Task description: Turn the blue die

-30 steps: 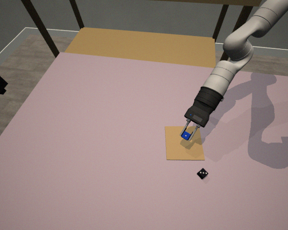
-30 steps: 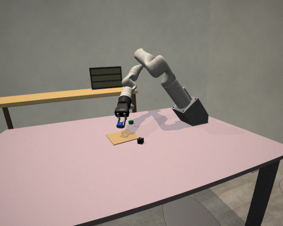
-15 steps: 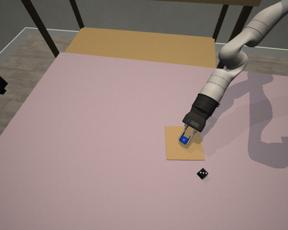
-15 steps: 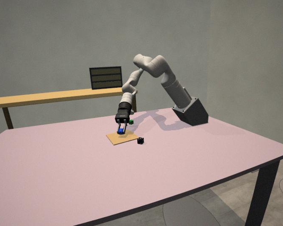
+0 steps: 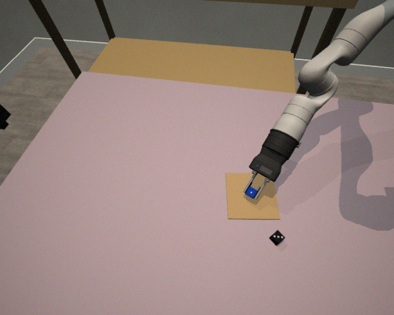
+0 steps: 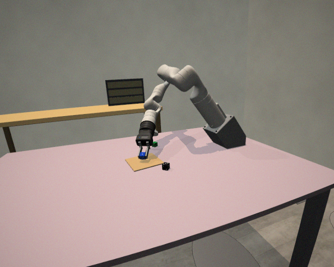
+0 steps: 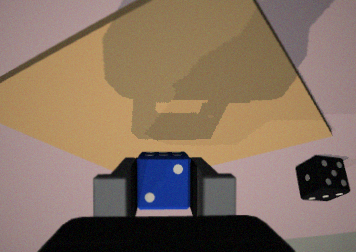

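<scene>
My gripper [image 5: 254, 191] is shut on the blue die [image 5: 251, 192] and holds it just above the tan mat [image 5: 250, 198], over the mat's middle. In the top view the die's upward face shows one pip. In the wrist view the blue die [image 7: 164, 181] sits between the two grey fingers and shows two pips toward the camera. The exterior view shows the blue die [image 6: 142, 155] in the gripper [image 6: 142, 155] above the mat [image 6: 143, 162], with its shadow on the mat close below.
A black die [image 5: 277, 238] lies on the table just off the mat's near right corner, three pips up; it also shows in the wrist view [image 7: 323, 177]. A green die [image 6: 154, 144] lies on the table behind the gripper. The arm's base [image 6: 224, 132] stands at the far right.
</scene>
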Motion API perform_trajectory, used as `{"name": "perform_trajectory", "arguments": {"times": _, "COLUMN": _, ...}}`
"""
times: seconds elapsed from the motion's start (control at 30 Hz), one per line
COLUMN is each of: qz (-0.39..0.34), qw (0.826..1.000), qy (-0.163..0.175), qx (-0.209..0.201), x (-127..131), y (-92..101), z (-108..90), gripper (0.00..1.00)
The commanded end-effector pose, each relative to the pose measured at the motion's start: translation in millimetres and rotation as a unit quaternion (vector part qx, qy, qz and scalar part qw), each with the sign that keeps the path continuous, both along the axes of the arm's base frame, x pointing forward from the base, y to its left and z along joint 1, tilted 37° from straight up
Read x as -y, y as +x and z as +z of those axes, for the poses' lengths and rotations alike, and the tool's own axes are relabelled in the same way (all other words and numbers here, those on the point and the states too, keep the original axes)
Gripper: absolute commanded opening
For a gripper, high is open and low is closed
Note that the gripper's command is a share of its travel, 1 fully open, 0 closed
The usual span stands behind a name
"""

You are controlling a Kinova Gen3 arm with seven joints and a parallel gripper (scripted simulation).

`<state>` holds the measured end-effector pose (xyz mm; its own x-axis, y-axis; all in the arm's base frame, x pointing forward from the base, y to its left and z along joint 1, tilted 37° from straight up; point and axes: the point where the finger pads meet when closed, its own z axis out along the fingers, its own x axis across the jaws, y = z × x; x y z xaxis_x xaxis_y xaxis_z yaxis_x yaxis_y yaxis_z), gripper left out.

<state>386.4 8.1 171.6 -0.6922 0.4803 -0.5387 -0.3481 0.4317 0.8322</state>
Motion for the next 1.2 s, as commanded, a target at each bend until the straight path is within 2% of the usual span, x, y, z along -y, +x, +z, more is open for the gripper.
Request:
{"name": "perform_trajectory", "arguments": {"times": 0.0, "qz": 0.0, "qw": 1.0, "qy": 0.0, "qx": 0.0, "x": -0.1, "y": -0.2, "z": 0.3, "gripper": 0.49}}
{"name": "perform_trajectory", "arguments": {"times": 1.17, "qz": 0.0, "qw": 1.0, "qy": 0.0, "qx": 0.0, "x": 0.0, "y": 2.3, "z": -3.1, "gripper": 0.49}}
